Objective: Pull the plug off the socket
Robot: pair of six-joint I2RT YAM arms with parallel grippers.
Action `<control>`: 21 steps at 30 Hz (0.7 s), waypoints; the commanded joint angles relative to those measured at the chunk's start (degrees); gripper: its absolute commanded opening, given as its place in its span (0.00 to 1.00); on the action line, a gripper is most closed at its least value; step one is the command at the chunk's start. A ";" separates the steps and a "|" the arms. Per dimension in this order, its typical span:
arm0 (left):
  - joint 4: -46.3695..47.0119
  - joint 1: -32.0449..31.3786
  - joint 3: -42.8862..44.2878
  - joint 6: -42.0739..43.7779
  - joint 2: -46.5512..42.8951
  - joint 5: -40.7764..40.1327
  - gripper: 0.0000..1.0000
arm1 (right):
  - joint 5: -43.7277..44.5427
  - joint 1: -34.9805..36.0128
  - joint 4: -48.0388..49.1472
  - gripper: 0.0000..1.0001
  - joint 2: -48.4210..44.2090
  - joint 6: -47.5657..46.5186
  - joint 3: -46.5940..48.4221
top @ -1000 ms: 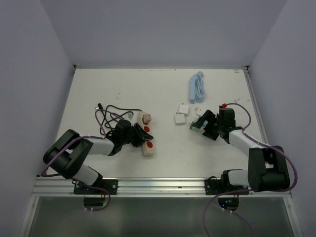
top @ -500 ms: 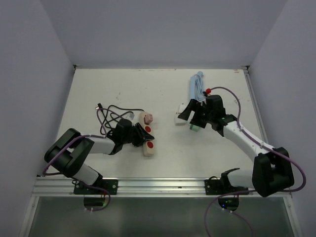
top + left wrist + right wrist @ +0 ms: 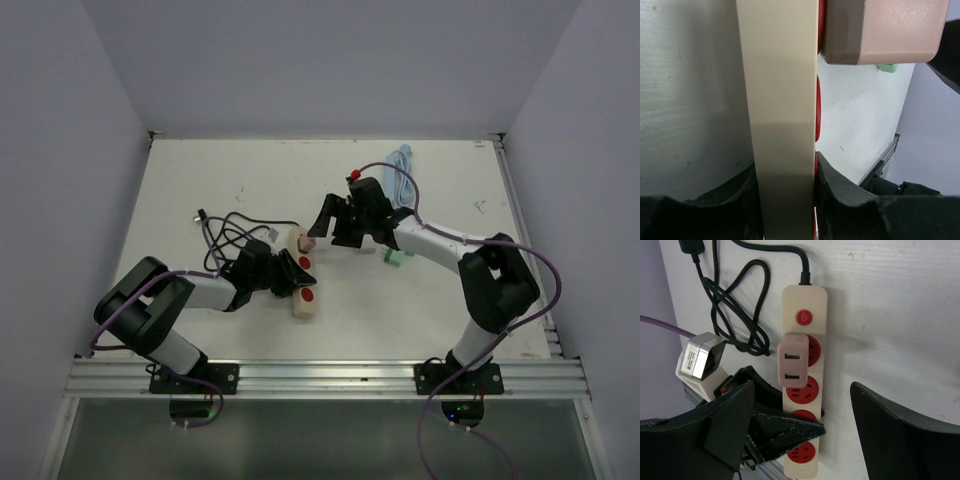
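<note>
Left-centre of the worktop (image 3: 250,180): cream socket strip (image 3: 300,278) lies flat, running near to far, red outlets facing up.
- The plug (image 3: 296,240), a pinkish block with two ports on its upper face, is seated in the strip at the far end, in the outlet next to the red switch (image 3: 805,317).
- A black cable (image 3: 228,232) leaves the strip's far end and loops untidily to the left. A small white-and-grey adapter (image 3: 699,362) lies among the loops.

Left gripper (image 3: 288,270): comes in from the left with its jaws clamped across the strip's long sides, near of the plug. In the wrist view both pads (image 3: 842,192) press against the strip's edges.

Right gripper (image 3: 322,222): reaches in from the right, just beside the plug on its far-right side. Its jaws are wide apart with nothing between them, and its wrist view looks down on plug and strip. No contact with the plug.

Right half: a green block (image 3: 396,258) sits by the right arm, and a pale blue cable bundle (image 3: 402,168) lies farther back.
</note>
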 commanded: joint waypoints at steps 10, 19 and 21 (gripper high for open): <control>-10.64 -1.44 -1.77 5.01 3.43 -1.52 0.00 | -0.26 3.46 2.54 0.69 9.51 2.39 8.52; -9.76 -1.44 -1.86 4.93 3.87 -1.17 0.01 | -1.31 3.99 2.63 0.49 10.39 2.22 7.03; -9.50 -1.44 -2.04 4.93 3.61 -1.17 0.05 | -1.84 4.08 2.89 0.43 10.39 2.21 6.67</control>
